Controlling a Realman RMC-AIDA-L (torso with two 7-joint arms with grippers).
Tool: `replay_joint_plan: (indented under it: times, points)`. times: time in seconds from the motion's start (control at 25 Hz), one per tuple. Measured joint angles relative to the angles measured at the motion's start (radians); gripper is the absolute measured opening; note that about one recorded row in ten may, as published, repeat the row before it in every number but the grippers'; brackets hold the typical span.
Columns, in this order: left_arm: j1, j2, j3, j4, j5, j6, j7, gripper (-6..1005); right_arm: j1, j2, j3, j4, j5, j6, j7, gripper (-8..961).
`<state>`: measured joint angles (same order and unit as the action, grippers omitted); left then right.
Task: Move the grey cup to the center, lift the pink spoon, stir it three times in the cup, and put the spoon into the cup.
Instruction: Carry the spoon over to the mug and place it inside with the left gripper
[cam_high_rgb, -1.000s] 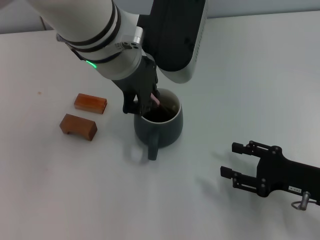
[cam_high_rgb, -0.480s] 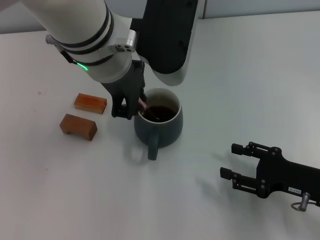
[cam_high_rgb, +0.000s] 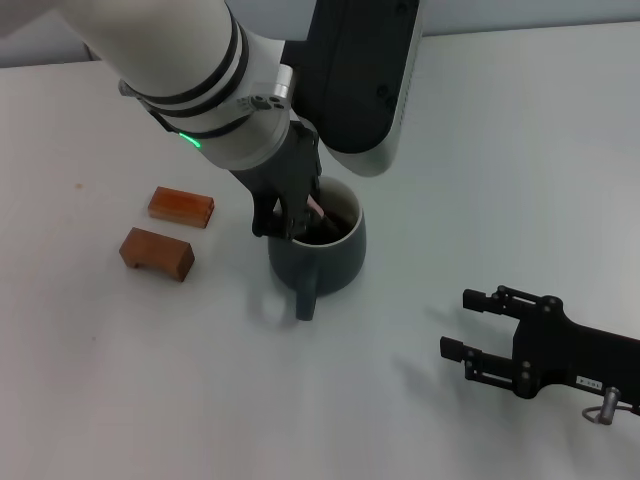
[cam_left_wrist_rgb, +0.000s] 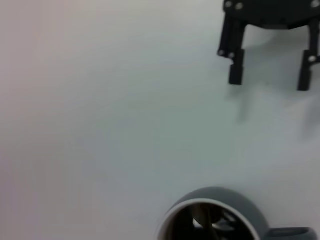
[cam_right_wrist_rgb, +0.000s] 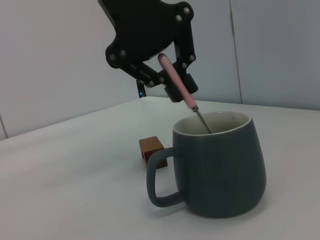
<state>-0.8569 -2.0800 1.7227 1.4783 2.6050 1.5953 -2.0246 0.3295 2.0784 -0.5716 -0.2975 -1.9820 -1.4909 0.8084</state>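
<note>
Right gripper (cam_high_rgb: 470, 332) sits nearest, low on the table (cam_high_rgb: 480, 150) at the robot's right, fingers spread w/ nothing between them, well apart from the mug; it also shows far off in the left wrist view (cam_left_wrist_rgb: 267, 65), open there too.

Grey cup (cam_high_rgb: 318, 248) stands upright approx mid-table, handle pointing toward the robot, dark liquid inside. Right wrist view shows it side-on (cam_right_wrist_rgb: 220, 167), pale rim, handle toward the picture's left side.

Left gripper (cam_high_rgb: 285, 215) hangs over the cup's left rim, fingers clamped on the pink spoon (cam_high_rgb: 313, 206). In the right wrist view the gripper (cam_right_wrist_rgb: 172, 82) pinches the spoon's (cam_right_wrist_rgb: 175, 82) pink handle partway up; spoon tilted, metal stem running down into the cup, bowl end hidden below the rim.

Two wooden blocks lie left of the cup, apart from it: nearer one (cam_high_rgb: 157, 253), farther one (cam_high_rgb: 181, 206). One block (cam_right_wrist_rgb: 151, 148) shows behind the cup in the right wrist view.
</note>
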Motion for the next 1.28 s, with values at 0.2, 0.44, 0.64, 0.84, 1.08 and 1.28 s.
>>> replay_joint_plan:
  times: [0.2, 0.44, 0.64, 0.84, 1.08, 1.28]
  points:
    - [0.004, 0.0, 0.001, -0.002, 0.045, -0.017, -0.014, 163, -0.001, 0.0, -0.001, 0.0, -0.001, -0.001, 0.0, 710]
    - [0.002, 0.0, -0.008, -0.023, 0.083, 0.003, -0.026, 164, -0.001, 0.0, -0.001, 0.0, -0.001, -0.002, 0.0, 710]
    - [0.004, 0.0, -0.012, -0.014, 0.075, 0.039, -0.027, 165, -0.001, 0.0, -0.001, 0.0, -0.002, -0.003, 0.0, 710]
    - [0.012, 0.0, -0.012, -0.002, 0.051, 0.053, -0.028, 166, -0.001, 0.0, -0.001, 0.002, -0.001, -0.003, 0.0, 710]
    - [0.019, 0.0, -0.011, -0.009, 0.034, 0.034, -0.06, 167, -0.002, 0.0, -0.001, 0.003, -0.001, -0.003, 0.0, 710]
    - [0.019, 0.0, -0.012, -0.011, 0.031, 0.036, -0.076, 168, -0.003, 0.0, -0.001, 0.003, 0.0, -0.003, 0.0, 710]
